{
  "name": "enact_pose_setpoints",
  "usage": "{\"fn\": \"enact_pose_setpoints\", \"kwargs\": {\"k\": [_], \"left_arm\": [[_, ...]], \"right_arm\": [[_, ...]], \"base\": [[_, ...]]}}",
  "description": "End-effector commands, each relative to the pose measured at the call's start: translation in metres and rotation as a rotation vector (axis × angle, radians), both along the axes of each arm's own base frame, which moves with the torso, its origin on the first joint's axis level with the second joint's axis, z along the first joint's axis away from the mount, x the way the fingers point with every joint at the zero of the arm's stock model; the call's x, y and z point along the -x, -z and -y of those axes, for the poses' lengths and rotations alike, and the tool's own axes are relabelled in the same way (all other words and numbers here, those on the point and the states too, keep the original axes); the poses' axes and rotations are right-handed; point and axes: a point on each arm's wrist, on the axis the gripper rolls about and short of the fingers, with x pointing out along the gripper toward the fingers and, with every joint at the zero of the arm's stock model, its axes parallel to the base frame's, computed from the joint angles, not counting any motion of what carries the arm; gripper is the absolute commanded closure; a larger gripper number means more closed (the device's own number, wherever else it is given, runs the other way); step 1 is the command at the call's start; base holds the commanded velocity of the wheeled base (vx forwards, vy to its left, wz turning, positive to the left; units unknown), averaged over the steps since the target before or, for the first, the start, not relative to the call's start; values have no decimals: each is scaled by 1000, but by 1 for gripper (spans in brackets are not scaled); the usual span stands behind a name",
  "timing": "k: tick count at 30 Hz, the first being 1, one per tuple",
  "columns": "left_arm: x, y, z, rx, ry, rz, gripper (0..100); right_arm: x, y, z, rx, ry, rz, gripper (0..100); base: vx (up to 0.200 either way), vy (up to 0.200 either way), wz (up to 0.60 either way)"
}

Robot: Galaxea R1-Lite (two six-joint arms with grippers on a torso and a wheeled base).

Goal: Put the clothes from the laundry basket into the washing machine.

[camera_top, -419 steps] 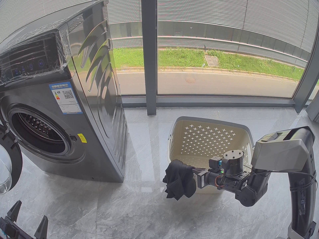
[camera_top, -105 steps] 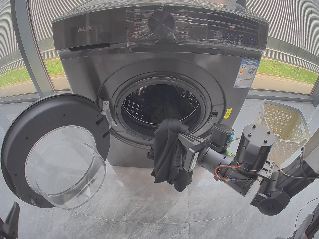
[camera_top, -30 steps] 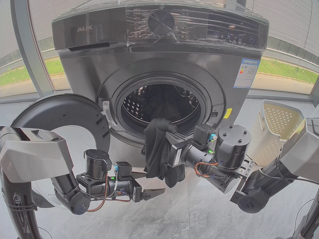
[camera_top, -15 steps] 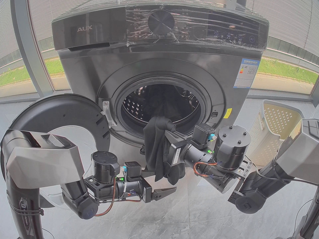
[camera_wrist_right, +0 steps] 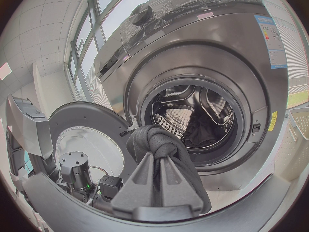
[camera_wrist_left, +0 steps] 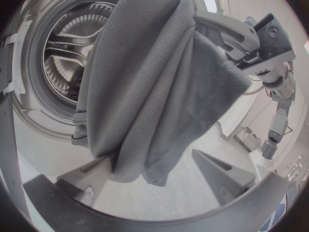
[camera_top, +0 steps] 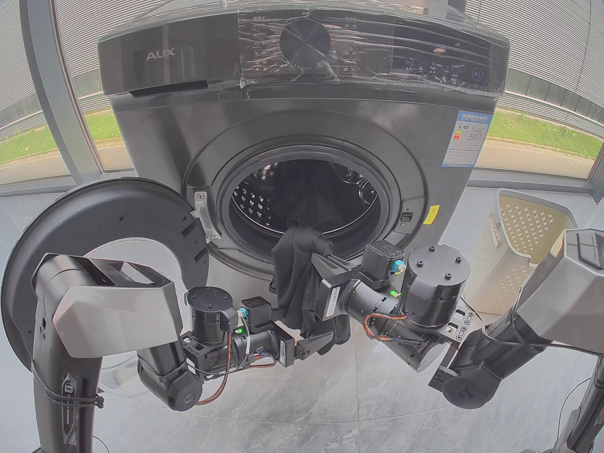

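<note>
We see the right gripper (camera_top: 316,261) with its two fingers pressed together on a bunched fold of the dark grey mesh-knit garment (camera_top: 296,281); the cloth hangs down from that pinch in front of the large dark grey front-loading washing machine (camera_top: 302,114), at about 6 o'clock of its round drum opening (camera_top: 302,196), with its top against the lower lip; the rest of it hangs outside the drum. The left gripper (camera_top: 319,342) sits at 6 o'clock of the hanging cloth with its fingers spread; in the left wrist view one finger (camera_wrist_left: 96,165) touches the garment's lower folds while the other stands apart. Another dark piece of clothing (camera_wrist_right: 199,129) lies inside the steel drum. The round machine door with clear bowl window (camera_top: 107,221) is swung open at 9 o'clock of the opening; the cream perforated plastic laundry basket (camera_top: 528,240) stands on the floor at 3 o'clock of the machine.
</note>
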Motion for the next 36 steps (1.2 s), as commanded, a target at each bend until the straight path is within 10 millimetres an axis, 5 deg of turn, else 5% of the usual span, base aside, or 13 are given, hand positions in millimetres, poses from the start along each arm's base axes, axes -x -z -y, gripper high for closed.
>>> {"fn": "enact_pose_setpoints", "kwargs": {"k": [1, 11, 21, 22, 28, 36], "left_arm": [[-3, 3, 1, 0, -7, 1, 100], [6, -6, -2, 6, -15, 36, 100], [74, -37, -26, -58, 69, 9, 100], [77, -36, -28, -78, 76, 24, 100], [65, -48, -26, -55, 48, 100, 100], [24, -80, -37, 64, -155, 199, 100]], "right_arm": [[2, 0, -2, 1, -5, -1, 100], [-2, 4, 0, 8, 9, -7, 100], [-12, 18, 1, 0, 27, 6, 100], [-12, 18, 2, 1, 29, 5, 0], [-16, 23, 9, 21, 52, -16, 0], [-27, 38, 25, 72, 103, -54, 0]], "base": [[0, 0, 0], [0, 0, 0], [0, 0, 0], [0, 0, 0], [0, 0, 0], [0, 0, 0]]}}
